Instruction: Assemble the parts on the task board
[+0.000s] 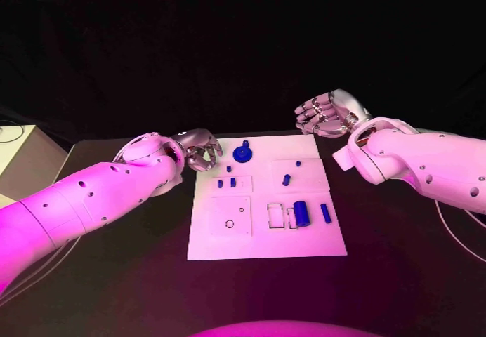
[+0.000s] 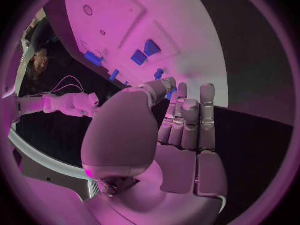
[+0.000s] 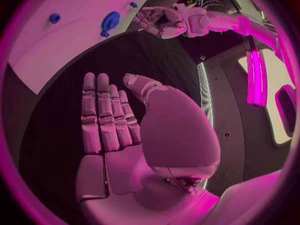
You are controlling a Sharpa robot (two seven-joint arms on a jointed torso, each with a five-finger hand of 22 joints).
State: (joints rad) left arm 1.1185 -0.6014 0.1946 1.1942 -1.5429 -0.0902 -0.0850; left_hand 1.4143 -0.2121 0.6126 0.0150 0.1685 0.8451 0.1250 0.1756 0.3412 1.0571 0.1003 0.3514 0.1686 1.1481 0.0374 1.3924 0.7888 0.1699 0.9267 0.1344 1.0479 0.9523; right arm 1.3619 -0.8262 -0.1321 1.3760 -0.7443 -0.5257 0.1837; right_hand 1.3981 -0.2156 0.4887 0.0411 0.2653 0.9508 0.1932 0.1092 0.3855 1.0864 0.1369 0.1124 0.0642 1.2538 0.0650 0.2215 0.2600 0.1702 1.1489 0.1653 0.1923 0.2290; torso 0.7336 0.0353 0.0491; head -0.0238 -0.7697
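Both hands empty, fingers straight and side by side: I bring my left hand (image 1: 199, 151) beside the round blue knob-like part (image 1: 242, 152) on the white task board (image 1: 265, 242); right hand (image 1: 326, 112) waits.

The task board (image 1: 265, 242) is the landmark; its near half has bare plate around a blue cylinder (image 1: 300, 209) and a thin blue pin (image 1: 325, 213); the left hand (image 1: 199, 149) crowds its far-left corner beside a round blue part (image 1: 242, 152); the right hand (image 1: 324, 112) hangs beyond its far-right corner, well apart.

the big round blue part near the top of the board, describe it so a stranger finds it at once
Start at the white task board in the middle of the black table. Go to its far edge, beside the left hand. The round blue part there is the widest piece, disc-shaped, unlike the slim pegs nearby.
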